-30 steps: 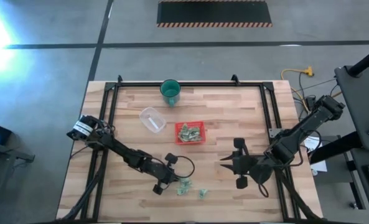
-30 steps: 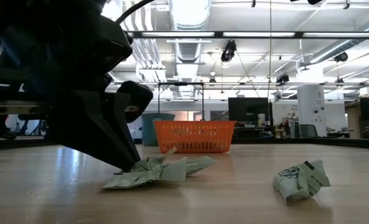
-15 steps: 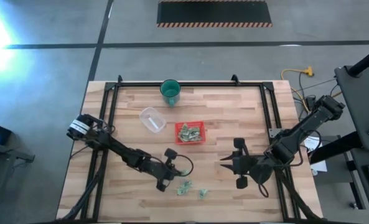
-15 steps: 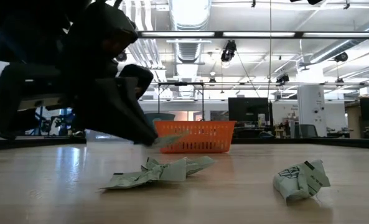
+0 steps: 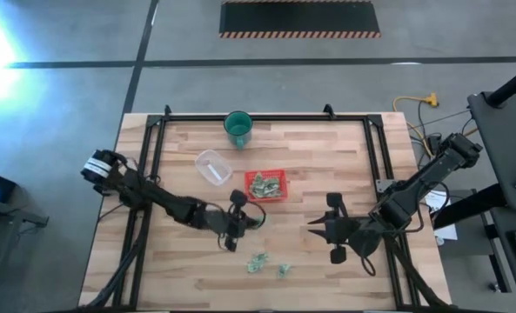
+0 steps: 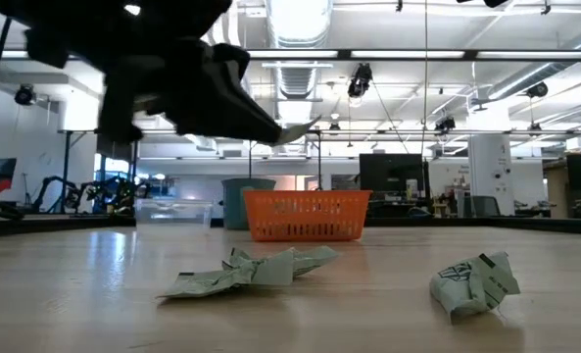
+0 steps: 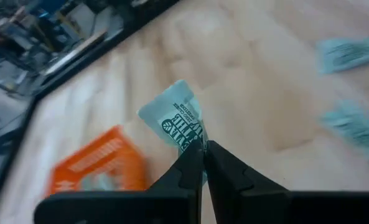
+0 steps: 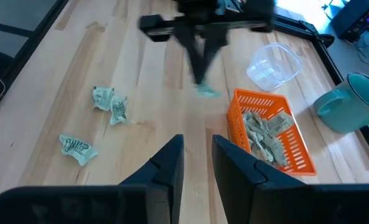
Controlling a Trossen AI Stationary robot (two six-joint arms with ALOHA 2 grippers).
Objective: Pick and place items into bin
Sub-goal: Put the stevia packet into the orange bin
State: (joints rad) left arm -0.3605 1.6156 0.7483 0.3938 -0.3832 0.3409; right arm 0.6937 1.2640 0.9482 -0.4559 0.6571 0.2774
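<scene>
the left gripper [image 5: 237, 228] is closed on one pale-green wrapper [image 7: 179, 120] and holds it in the air above the table [image 5: 327, 165], a little in front of the red tray [image 5: 278, 175]. in the left wrist view the wrapper is pinched between the two dark fingers [image 7: 187, 165], with the tray beside it and lower. the tray stands near the middle of the table and already has several wrappers inside. two more wrappers lie on the wood, well apart from the tray: one flat and crumpled [image 6: 251, 270], one more like a ball [image 6: 474, 283]. the right gripper [image 5: 320, 224] hangs well above the right side of the table, its fingers a little apart and holding nothing. a green cup [image 5: 237, 127] and a clear rectangular container [image 5: 212, 166] stand behind the tray.
</scene>
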